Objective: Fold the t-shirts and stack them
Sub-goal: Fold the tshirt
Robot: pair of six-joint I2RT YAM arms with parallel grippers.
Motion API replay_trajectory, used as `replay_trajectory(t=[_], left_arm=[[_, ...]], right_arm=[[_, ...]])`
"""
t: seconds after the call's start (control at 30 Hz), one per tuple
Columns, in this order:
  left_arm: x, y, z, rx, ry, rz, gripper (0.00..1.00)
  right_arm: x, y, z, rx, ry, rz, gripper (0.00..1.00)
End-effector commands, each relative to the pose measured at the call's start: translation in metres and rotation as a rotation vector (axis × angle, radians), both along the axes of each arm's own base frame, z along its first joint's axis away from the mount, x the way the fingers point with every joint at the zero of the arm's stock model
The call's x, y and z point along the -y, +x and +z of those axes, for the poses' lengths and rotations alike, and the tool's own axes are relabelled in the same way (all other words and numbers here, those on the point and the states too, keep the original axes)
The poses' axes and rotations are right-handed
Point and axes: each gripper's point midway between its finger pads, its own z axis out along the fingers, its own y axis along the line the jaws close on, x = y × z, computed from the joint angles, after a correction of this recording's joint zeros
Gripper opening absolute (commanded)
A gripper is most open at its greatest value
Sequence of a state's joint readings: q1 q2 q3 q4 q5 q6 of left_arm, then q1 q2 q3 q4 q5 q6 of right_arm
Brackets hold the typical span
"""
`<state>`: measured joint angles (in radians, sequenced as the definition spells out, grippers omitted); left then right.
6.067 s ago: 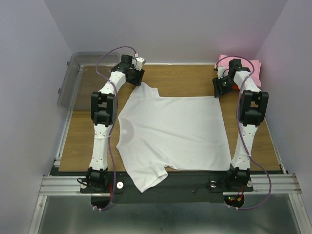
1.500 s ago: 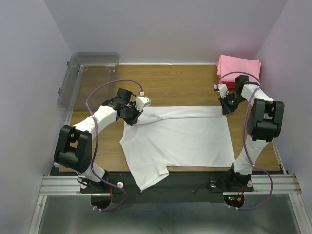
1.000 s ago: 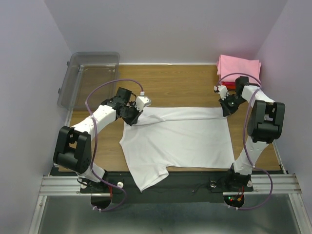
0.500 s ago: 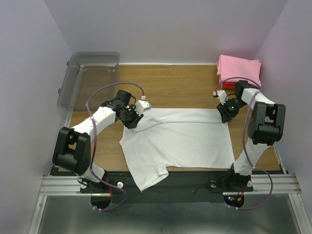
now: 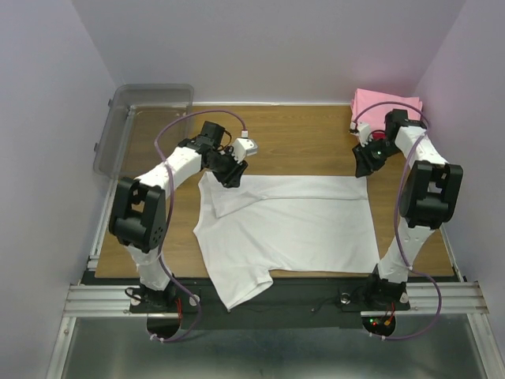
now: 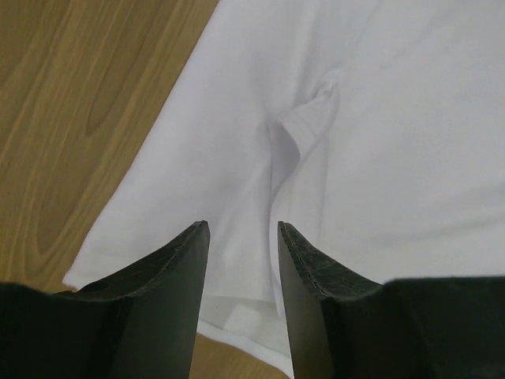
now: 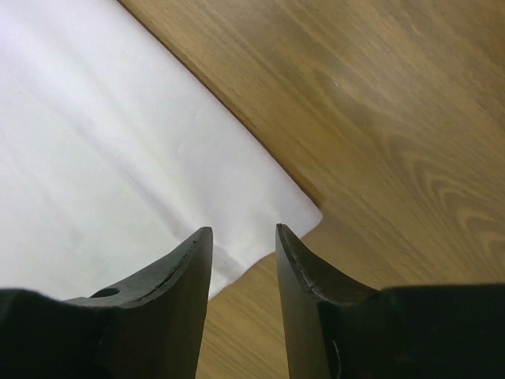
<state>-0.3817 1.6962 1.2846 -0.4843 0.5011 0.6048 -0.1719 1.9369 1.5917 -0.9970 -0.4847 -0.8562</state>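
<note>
Closest to me, the two arms rise from their bases at the near edge of the wooden surface [image 5: 300, 142]. Between them lies the white t-shirt [image 5: 284, 225], spread flat, and one sleeve droops over the near edge onto the dark rail. Its far part is folded back toward me, so a doubled band of cloth runs across the shirt from left to right.

At the left end of that band, the left end effector [image 5: 233, 177] hangs just over the cloth. Its wrist view shows the left end effector [image 6: 243, 237] with its fingers spread and nothing pinched between them. The white shirt [image 6: 355, 158] lies slack below, with a small pucker in the fabric ahead of the tips.

Over the right end of the band, the right end effector [image 5: 362, 168] points down at the shirt's far right corner. From its own camera, the right end effector [image 7: 243, 237] also has its fingers parted and grips nothing. The shirt's corner [image 7: 118, 174] rests on bare wood just beyond the tips.

Farther back, a folded pink t-shirt [image 5: 390, 106] sits in the far right corner, just behind the right arm's wrist. In the far left corner a clear grey plastic bin [image 5: 118, 134] stands at the edge of the surface, well apart from the white shirt.
</note>
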Motion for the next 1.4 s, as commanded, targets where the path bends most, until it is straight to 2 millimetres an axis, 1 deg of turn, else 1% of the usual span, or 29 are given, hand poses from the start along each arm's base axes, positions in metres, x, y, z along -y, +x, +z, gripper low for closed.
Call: replay_trajectory(t=[0.0, 0.03, 0.07, 0.1, 0.2, 0.23, 0.27, 0.33, 0.37, 0.4, 0.43, 0.47, 0.5, 0.53, 0.57, 0.6, 0.73, 0.77, 0.87, 0.9, 0.97, 1.0, 1.07, 1.1, 1.13, 1.17, 1.2, 1.23, 1.37], left_arm=[[0.033, 0.013, -0.002, -0.042, -0.089, -0.032, 0.52], [0.039, 0.014, -0.012, -0.068, -0.096, -0.043, 0.52], [0.044, 0.016, -0.012, -0.070, -0.104, -0.049, 0.52], [0.048, 0.015, -0.023, -0.096, -0.101, -0.057, 0.51], [0.058, 0.002, -0.035, -0.146, -0.098, -0.104, 0.45], [0.063, -0.010, -0.037, -0.169, -0.095, -0.139, 0.41], [0.063, -0.024, -0.043, -0.204, -0.084, -0.156, 0.38], [0.067, -0.044, -0.041, -0.230, -0.087, -0.198, 0.35], [0.071, -0.062, -0.045, -0.246, -0.073, -0.249, 0.33], [0.070, -0.075, -0.045, -0.265, -0.060, -0.272, 0.31], [0.071, -0.082, -0.035, -0.240, -0.059, -0.294, 0.31], [0.075, -0.093, -0.033, -0.232, -0.046, -0.324, 0.31], [0.072, -0.103, -0.034, -0.229, -0.029, -0.345, 0.31], [0.070, -0.108, -0.027, -0.206, -0.016, -0.354, 0.33], [0.070, -0.117, -0.027, -0.205, 0.000, -0.374, 0.34], [0.068, -0.119, -0.026, -0.199, 0.015, -0.373, 0.37], [0.060, -0.108, -0.009, -0.119, 0.034, -0.320, 0.38], [0.057, -0.105, -0.008, -0.109, 0.034, -0.298, 0.38], [0.045, -0.073, -0.002, -0.049, 0.026, -0.174, 0.35], [0.034, -0.049, -0.003, -0.011, 0.039, -0.097, 0.33], [0.022, -0.022, -0.001, 0.014, 0.041, 0.020, 0.32], [0.009, 0.000, -0.005, 0.034, 0.055, 0.100, 0.31], [-0.004, 0.020, -0.007, 0.035, 0.057, 0.179, 0.29], [-0.007, 0.030, -0.005, 0.034, 0.049, 0.220, 0.29], [-0.013, 0.036, -0.018, 0.010, 0.076, 0.249, 0.29], [-0.020, 0.041, -0.023, 0.005, 0.090, 0.275, 0.29], [-0.024, 0.044, -0.028, -0.002, 0.104, 0.299, 0.29], [-0.029, 0.044, -0.042, -0.020, 0.137, 0.314, 0.29], [-0.042, 0.041, -0.073, -0.080, 0.198, 0.366, 0.27]], right_arm=[[-0.007, -0.003, -0.005, -0.084, 0.079, -0.065, 0.42], [-0.006, -0.001, -0.007, -0.090, 0.082, -0.072, 0.41], [-0.007, 0.000, -0.007, -0.092, 0.084, -0.078, 0.41], [-0.006, 0.003, -0.007, -0.089, 0.082, -0.082, 0.40], [-0.005, 0.006, -0.009, -0.096, 0.077, -0.093, 0.39], [-0.004, 0.007, -0.008, -0.093, 0.074, -0.093, 0.39], [-0.003, 0.006, -0.009, -0.094, 0.066, -0.094, 0.38], [-0.002, 0.006, -0.009, -0.094, 0.061, -0.093, 0.38], [-0.001, 0.006, -0.009, -0.092, 0.056, -0.091, 0.38], [-0.001, 0.005, -0.009, -0.092, 0.054, -0.090, 0.38], [0.000, 0.005, -0.008, -0.090, 0.050, -0.090, 0.38], [0.000, 0.003, -0.010, -0.094, 0.047, -0.086, 0.38], [0.001, 0.002, -0.009, -0.092, 0.040, -0.085, 0.38], [0.001, 0.002, -0.010, -0.092, 0.038, -0.084, 0.38], [0.001, 0.001, -0.009, -0.091, 0.038, -0.083, 0.38], [0.001, 0.001, -0.010, -0.093, 0.039, -0.082, 0.38], [-0.001, 0.004, -0.007, -0.088, 0.051, -0.089, 0.34], [-0.001, 0.004, -0.008, -0.088, 0.055, -0.090, 0.34], [-0.002, 0.006, -0.013, -0.101, 0.063, -0.112, 0.28], [-0.002, 0.008, -0.014, -0.100, 0.065, -0.118, 0.27], [-0.001, 0.009, -0.021, -0.115, 0.062, -0.147, 0.23], [0.002, 0.012, -0.026, -0.106, 0.043, -0.163, 0.23], [0.005, 0.014, -0.031, -0.103, 0.031, -0.195, 0.23], [0.007, 0.018, -0.034, -0.092, 0.010, -0.208, 0.23], [0.008, 0.019, -0.037, -0.093, 0.001, -0.214, 0.23], [0.008, 0.019, -0.039, -0.099, -0.003, -0.226, 0.23], [0.008, 0.017, -0.047, -0.114, -0.012, -0.229, 0.23], [0.006, 0.017, -0.049, -0.112, -0.021, -0.227, 0.23], [0.004, 0.010, -0.074, -0.149, -0.076, -0.224, 0.23]])
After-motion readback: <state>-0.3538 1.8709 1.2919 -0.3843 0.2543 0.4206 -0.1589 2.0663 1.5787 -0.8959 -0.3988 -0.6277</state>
